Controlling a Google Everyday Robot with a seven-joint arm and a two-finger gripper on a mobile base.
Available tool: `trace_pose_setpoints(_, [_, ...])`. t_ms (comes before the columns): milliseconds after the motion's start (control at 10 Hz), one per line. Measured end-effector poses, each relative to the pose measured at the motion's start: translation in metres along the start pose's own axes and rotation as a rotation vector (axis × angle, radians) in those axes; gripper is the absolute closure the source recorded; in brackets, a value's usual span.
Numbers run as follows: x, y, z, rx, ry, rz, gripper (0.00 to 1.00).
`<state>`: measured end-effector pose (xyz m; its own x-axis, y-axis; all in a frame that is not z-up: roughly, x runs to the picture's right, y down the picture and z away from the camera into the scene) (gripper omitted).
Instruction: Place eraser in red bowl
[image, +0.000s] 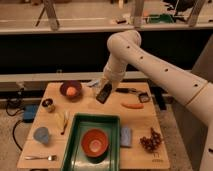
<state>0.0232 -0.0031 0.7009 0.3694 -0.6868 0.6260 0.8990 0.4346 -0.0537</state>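
Note:
The eraser (104, 93) is a small dark block held tilted in my gripper (102, 90) above the back middle of the wooden table (95, 107). The gripper is shut on it at the end of my white arm (150, 65). The red bowl (95, 141) is orange-red with a paler centre and sits in a green tray (80, 145) at the front of the table, below and slightly left of the gripper.
A maroon bowl (71, 90) with an orange ball stands at back left. A carrot (132, 105), a pale blue-grey pad (126, 136), grapes (151, 141), a blue cup (42, 135), a fork (40, 157), a banana (63, 121) and a small jar (48, 104) lie around the tray.

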Motion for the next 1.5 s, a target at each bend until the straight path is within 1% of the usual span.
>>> trace_pose_setpoints(300, [-0.017,-0.004,0.008,-0.001,-0.008,-0.02,0.98])
trace_pose_setpoints(600, [-0.023,0.016,0.01,-0.013,-0.009,-0.046,0.98])
trace_pose_setpoints(900, [-0.039,0.013,0.017,-0.021,-0.012,-0.081,0.98])
trace_pose_setpoints(1200, [-0.049,0.023,0.021,-0.03,-0.015,-0.109,0.98])
trace_pose_setpoints(1500, [-0.063,0.024,0.033,-0.039,-0.023,-0.137,0.98])
